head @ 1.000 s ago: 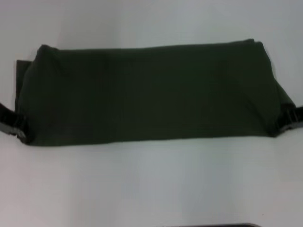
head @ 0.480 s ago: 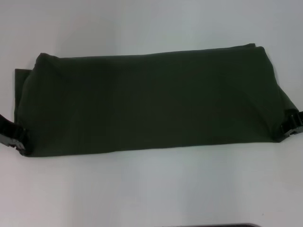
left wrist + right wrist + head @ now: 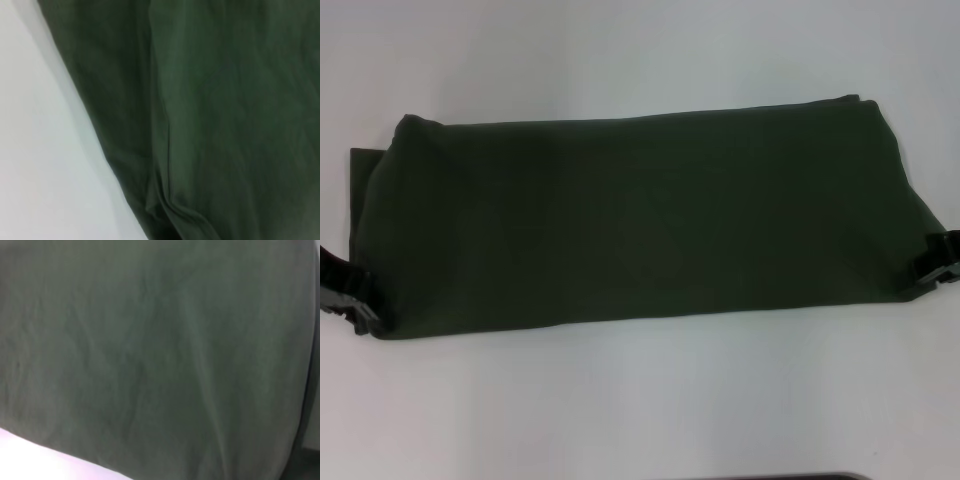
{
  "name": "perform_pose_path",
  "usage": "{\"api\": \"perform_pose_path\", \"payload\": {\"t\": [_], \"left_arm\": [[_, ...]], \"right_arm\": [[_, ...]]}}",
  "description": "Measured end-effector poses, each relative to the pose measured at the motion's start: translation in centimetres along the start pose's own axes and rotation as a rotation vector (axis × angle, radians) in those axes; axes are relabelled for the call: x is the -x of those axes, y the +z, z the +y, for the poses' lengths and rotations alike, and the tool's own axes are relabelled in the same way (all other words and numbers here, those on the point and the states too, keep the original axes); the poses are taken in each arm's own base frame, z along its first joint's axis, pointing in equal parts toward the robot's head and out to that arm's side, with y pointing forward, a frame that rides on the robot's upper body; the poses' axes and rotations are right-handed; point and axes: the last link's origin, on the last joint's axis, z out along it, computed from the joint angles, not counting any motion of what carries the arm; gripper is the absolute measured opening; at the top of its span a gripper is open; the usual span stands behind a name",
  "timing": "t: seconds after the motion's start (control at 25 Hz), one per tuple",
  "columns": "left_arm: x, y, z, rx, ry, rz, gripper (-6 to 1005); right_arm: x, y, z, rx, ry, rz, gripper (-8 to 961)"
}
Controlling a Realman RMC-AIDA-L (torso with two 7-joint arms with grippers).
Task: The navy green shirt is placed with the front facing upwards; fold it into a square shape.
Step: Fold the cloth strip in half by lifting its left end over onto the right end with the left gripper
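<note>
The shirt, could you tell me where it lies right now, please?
In the head view the shirt lies folded into a long band across the middle of the white table, with the left end effector and the right end effector at its near corners.

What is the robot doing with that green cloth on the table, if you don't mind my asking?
It is folding the navy green shirt, which lies on the white table as a long band running left to right, plain side up with no lettering showing. The left gripper is at the band's left near corner and the right gripper at its right near corner, each partly cut off by the picture's edge. The shirt is not yet a square.
</note>
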Motion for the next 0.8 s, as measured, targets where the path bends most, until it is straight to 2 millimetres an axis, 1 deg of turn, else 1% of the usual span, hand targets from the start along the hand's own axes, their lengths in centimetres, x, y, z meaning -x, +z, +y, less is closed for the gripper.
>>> {"api": "perform_pose_path", "payload": {"t": [0.12,0.28,0.36,0.56,0.68,0.8], "left_arm": [[0.0,-0.2,-0.1,-0.008,0.001,0.006,263],[-0.3,-0.8,-0.2,-0.023,0.005,0.026,344],[-0.4,-1.2,-0.2,-0.033,0.006,0.037,385],[-0.6,-2.6,-1.0,-0.065,-0.011,0.067,486],[-0.6,-3.9,-2.0,-0.088,-0.034,0.113,705],[-0.8,-5.6,-3.0,-0.102,-0.055,0.195,728]], "right_arm": [[-0.1,-0.4,-0.3,0.0,0.015,-0.01,156],[-0.1,-1.1,-0.7,-0.002,0.027,-0.023,178],[0.0,-1.7,-1.0,-0.011,0.032,-0.03,321],[0.0,-4.0,-2.2,-0.024,0.057,-0.071,321],[0.0,-5.2,-2.5,0.008,0.056,-0.112,321],[0.3,-6.6,-2.2,0.06,0.028,-0.17,322]]}}
